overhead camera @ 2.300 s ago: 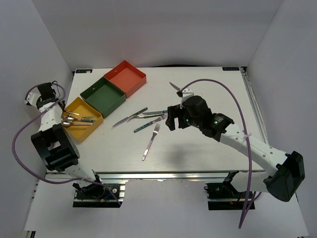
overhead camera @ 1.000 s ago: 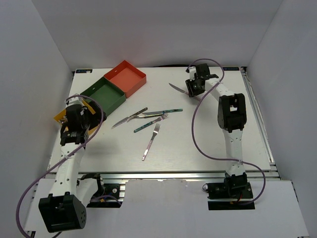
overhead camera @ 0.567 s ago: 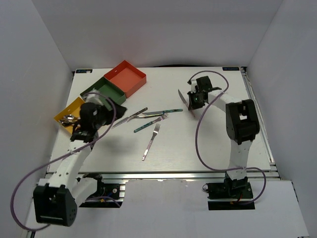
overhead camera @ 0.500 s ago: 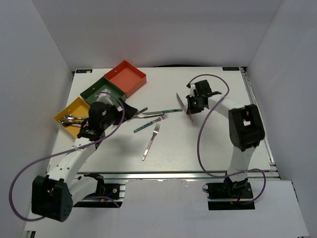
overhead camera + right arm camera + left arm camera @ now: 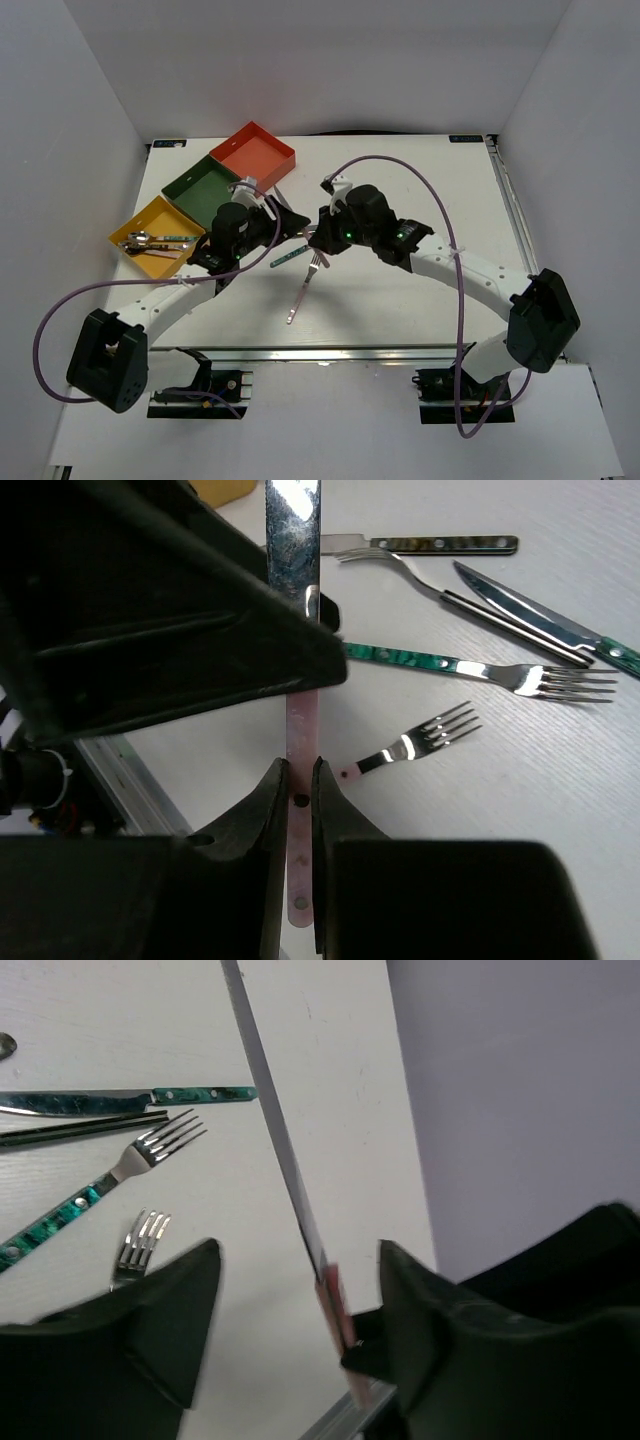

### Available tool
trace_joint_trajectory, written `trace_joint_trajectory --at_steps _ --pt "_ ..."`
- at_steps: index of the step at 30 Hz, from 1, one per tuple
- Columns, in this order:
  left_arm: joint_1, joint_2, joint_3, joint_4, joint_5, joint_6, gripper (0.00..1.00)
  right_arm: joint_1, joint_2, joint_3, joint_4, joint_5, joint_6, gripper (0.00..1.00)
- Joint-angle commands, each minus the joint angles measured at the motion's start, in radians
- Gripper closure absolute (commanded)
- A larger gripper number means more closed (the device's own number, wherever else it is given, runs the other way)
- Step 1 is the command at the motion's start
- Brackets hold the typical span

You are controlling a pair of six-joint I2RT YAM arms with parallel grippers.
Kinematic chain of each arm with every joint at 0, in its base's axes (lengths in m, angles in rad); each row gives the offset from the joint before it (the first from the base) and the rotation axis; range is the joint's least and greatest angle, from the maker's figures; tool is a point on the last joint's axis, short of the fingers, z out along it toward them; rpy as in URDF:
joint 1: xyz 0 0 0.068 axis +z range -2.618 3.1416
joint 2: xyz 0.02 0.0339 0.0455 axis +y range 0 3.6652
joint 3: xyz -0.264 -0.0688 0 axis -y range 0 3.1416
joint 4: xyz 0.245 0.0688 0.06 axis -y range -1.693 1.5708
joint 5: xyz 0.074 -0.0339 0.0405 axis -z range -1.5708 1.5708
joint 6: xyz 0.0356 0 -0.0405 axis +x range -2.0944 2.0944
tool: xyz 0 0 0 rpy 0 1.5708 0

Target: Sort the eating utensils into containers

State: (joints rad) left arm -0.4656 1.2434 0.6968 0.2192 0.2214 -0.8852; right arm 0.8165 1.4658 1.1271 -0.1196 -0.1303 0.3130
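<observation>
My right gripper [image 5: 299, 770] is shut on the pink handle of a silver knife [image 5: 292, 540], held above the table's middle. My left gripper [image 5: 298, 1260] is open, its jaws on either side of that knife [image 5: 280, 1150] with a gap on each side. The two grippers meet nose to nose [image 5: 283, 222] [image 5: 322, 234]. On the table below lie a pink-handled fork [image 5: 420, 740], a teal-handled fork [image 5: 450, 668], a teal-handled knife [image 5: 120, 1100] and a dark-handled fork [image 5: 430, 545]. The yellow container [image 5: 135, 222] holds spoons. The green container [image 5: 205, 192] and the red-orange one [image 5: 255, 158] show bare floors.
The three containers stand in a diagonal row at the back left. A silver fork [image 5: 303, 290] lies nearer the front edge. Purple cables loop over both arms. White walls close in the table on three sides.
The right arm carried the knife from the back right to the middle. The left arm swung from the yellow container to meet it, and its jaws have opened and are now closing around the knife.
</observation>
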Motion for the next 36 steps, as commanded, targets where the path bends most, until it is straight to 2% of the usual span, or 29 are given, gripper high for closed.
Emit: trace_joint_trajectory --at_steps 1,3,9,10,11,13,14,17,18,19,21,22,24,27,32,36 --pt "-0.004 -0.044 0.029 0.016 -0.033 -0.012 0.35 0.038 -0.019 0.008 0.055 0.018 0.054 1.00" --pt "-0.004 -0.050 0.029 0.003 -0.037 -0.011 0.45 0.055 -0.018 0.023 0.055 0.015 0.060 1.00" --pt "-0.004 -0.041 0.050 -0.032 -0.040 -0.003 1.00 0.073 -0.001 0.063 0.046 0.018 0.075 1.00" --pt "-0.004 -0.039 0.055 -0.049 -0.042 -0.003 1.00 0.073 -0.001 0.063 0.046 0.023 0.077 0.91" --pt "-0.004 -0.044 0.058 -0.067 -0.060 -0.006 1.00 0.073 -0.007 0.059 0.046 0.035 0.078 0.72" --pt "0.022 -0.055 0.090 -0.177 -0.160 0.002 1.00 0.070 -0.028 0.043 0.037 0.081 0.084 0.11" --pt "0.047 -0.058 0.107 -0.216 -0.186 0.005 1.00 0.061 -0.059 0.036 0.022 0.131 0.089 0.11" --pt "0.250 -0.041 0.151 -0.299 -0.150 -0.038 1.00 0.027 -0.120 -0.024 -0.024 0.207 0.109 0.11" --pt "0.357 -0.029 0.165 -0.311 -0.142 -0.040 1.00 0.004 -0.163 -0.064 -0.032 0.230 0.113 0.11" --pt "0.401 -0.010 0.222 -0.343 -0.155 -0.028 1.00 -0.005 -0.183 -0.084 -0.040 0.238 0.116 0.11" --pt "0.494 0.094 0.311 -0.375 -0.175 0.044 1.00 -0.025 -0.232 -0.118 -0.041 0.235 0.112 0.11" --pt "0.521 0.138 0.411 -0.444 -0.233 0.055 1.00 -0.030 -0.245 -0.145 -0.043 0.232 0.106 0.11" --pt "0.594 0.255 0.466 -0.439 -0.226 0.014 1.00 -0.034 -0.275 -0.168 -0.052 0.227 0.100 0.11" --pt "0.654 0.353 0.513 -0.370 -0.171 -0.115 1.00 -0.039 -0.306 -0.220 -0.052 0.225 0.095 0.11" --pt "0.657 0.488 0.582 -0.299 -0.296 -0.251 1.00 -0.040 -0.326 -0.288 -0.037 0.196 0.081 0.11" --pt "0.656 0.550 0.580 -0.232 -0.324 -0.311 1.00 -0.040 -0.334 -0.316 -0.031 0.196 0.054 0.11"
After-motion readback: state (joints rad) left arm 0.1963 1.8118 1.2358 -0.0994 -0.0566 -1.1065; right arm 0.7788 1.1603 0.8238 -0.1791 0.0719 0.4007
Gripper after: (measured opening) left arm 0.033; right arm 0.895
